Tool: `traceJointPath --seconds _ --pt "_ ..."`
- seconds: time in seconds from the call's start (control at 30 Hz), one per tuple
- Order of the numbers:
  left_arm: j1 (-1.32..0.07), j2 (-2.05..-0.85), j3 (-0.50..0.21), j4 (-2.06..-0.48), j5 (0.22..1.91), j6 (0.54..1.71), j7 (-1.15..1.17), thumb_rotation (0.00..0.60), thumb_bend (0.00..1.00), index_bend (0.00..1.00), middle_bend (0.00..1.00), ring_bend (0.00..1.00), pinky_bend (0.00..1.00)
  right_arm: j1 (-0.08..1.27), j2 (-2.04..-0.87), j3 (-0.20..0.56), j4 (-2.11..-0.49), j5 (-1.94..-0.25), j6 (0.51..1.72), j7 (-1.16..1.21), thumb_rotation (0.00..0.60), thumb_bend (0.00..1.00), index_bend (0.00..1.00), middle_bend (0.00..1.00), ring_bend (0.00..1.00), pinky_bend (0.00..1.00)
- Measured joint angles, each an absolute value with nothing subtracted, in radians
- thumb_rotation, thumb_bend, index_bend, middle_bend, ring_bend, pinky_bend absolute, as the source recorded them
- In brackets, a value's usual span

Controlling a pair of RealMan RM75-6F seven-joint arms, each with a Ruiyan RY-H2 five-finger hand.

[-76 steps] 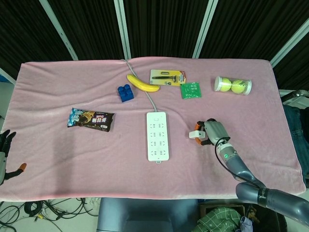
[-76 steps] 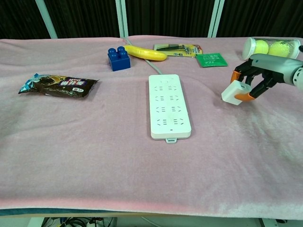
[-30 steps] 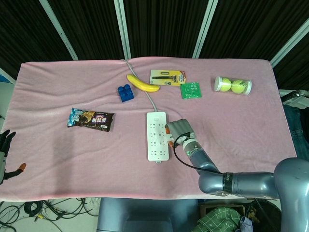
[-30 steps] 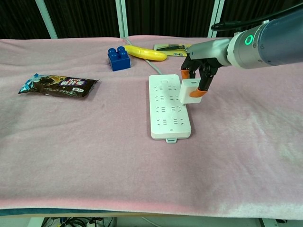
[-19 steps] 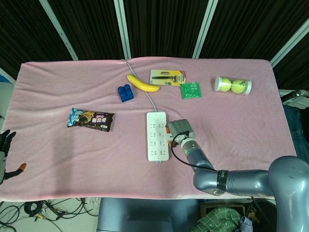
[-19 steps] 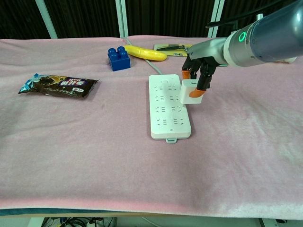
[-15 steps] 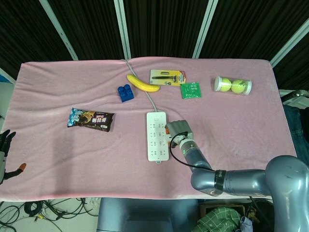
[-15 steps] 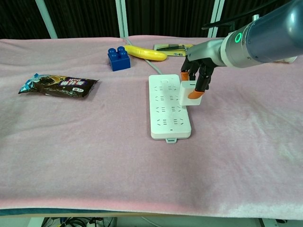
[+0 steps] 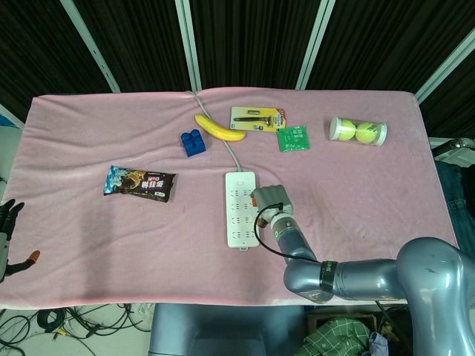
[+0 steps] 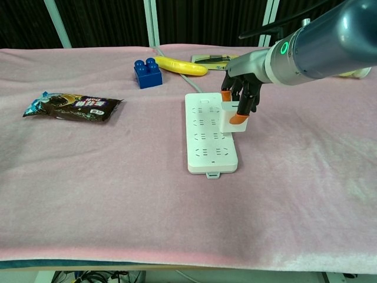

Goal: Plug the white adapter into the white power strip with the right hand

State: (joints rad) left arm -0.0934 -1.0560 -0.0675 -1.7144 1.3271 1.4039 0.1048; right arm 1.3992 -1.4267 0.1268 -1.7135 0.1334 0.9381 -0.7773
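Note:
The white power strip (image 10: pixel 209 133) (image 9: pixel 242 209) lies flat in the middle of the pink cloth, its cable running to the far edge. My right hand (image 10: pixel 240 93) (image 9: pixel 270 199) holds the white adapter (image 10: pixel 232 121) from above with orange-tipped fingers. The adapter hangs upright at the strip's right edge, by its middle sockets; whether it touches the strip I cannot tell. My left hand (image 9: pixel 9 233) shows at the far left edge of the head view, off the table, fingers spread and holding nothing.
A blue brick (image 10: pixel 148 73), a banana (image 10: pixel 180 65), a carded tool (image 10: pixel 221 61) and a green packet (image 10: pixel 263 74) lie behind the strip. A snack wrapper (image 10: pixel 73 106) lies at the left. A tube of tennis balls (image 9: pixel 358 131) is at the far right.
My right hand has carried the adapter leftward from the right side of the cloth to the strip's right edge, and in the last half second edged it slightly further left over the strip.

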Motion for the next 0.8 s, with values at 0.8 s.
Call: traceJointPath --seconds 0.8 --pt "-0.094 -1.055 -0.068 -1.719 1.318 1.401 0.107 0.600 0.23 0.01 0.00 0.00 0.00 1.391 -1.442 0.152 -1.712 0.142 0.939 -0.801 0.600 0.35 0.71 0.61 0.57 0.34"
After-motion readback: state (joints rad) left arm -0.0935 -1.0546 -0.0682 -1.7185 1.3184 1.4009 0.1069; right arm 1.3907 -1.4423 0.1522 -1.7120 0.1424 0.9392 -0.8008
